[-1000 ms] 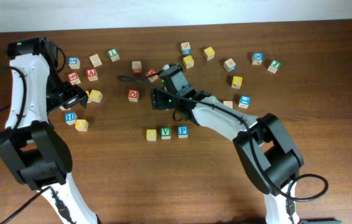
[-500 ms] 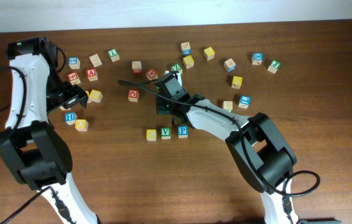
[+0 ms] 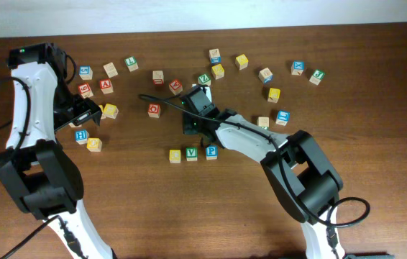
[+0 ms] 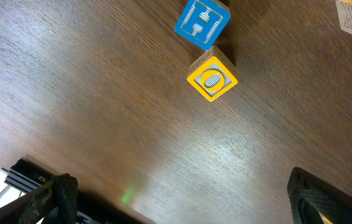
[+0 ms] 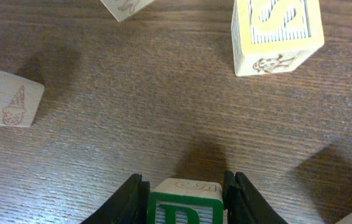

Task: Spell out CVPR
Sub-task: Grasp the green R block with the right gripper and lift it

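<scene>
At 12 o'clock of the row [image 3: 191, 153], the right gripper [image 5: 185, 186] clamps a green block [image 5: 185, 204] in its jaws. Next, set it by P [image 3: 211, 152], at 3 o'clock. The left gripper [image 4: 185, 202] has its jaws wide.

Even bright light, soft shadows
</scene>
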You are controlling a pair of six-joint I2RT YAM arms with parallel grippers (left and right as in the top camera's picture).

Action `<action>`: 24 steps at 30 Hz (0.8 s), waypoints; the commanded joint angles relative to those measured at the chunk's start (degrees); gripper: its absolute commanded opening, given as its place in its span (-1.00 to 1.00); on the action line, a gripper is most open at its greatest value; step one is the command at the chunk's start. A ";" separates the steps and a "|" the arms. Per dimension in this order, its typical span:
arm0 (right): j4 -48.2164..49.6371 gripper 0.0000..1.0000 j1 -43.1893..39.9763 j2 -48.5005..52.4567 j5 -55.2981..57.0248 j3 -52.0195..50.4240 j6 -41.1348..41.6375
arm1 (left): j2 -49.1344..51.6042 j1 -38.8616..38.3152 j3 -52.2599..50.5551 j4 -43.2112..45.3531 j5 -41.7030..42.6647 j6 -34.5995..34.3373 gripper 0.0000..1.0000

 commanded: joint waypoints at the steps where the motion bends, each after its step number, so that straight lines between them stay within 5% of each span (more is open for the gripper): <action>1: -3.85 -0.37 0.15 -6.16 0.37 2.45 -2.56 | -0.57 -0.04 0.11 0.11 -0.07 -0.52 0.98; 5: -7.61 -0.33 0.09 -10.03 0.39 2.45 -2.93 | -0.57 -0.04 0.11 0.11 -0.07 -0.52 0.98; 6: -7.72 -0.13 0.11 -10.01 0.79 2.45 -2.95 | -0.57 -0.04 0.11 0.11 -0.07 -0.52 0.98; 10: -7.85 0.11 0.11 -4.59 0.81 2.43 -3.58 | -0.57 -0.04 0.11 0.11 -0.07 -0.52 0.98; 16: -6.80 0.03 0.22 -0.63 0.83 2.43 -5.57 | -0.57 -0.04 0.11 0.13 -0.07 -0.52 0.98; 18: -6.82 -0.19 0.22 -0.57 0.79 2.43 -6.43 | -0.57 -0.04 0.09 0.11 -0.07 -0.52 0.98; 24: -7.89 -0.17 0.22 -0.09 0.74 2.43 -6.40 | -0.57 -0.04 0.11 0.11 -0.07 -0.52 0.98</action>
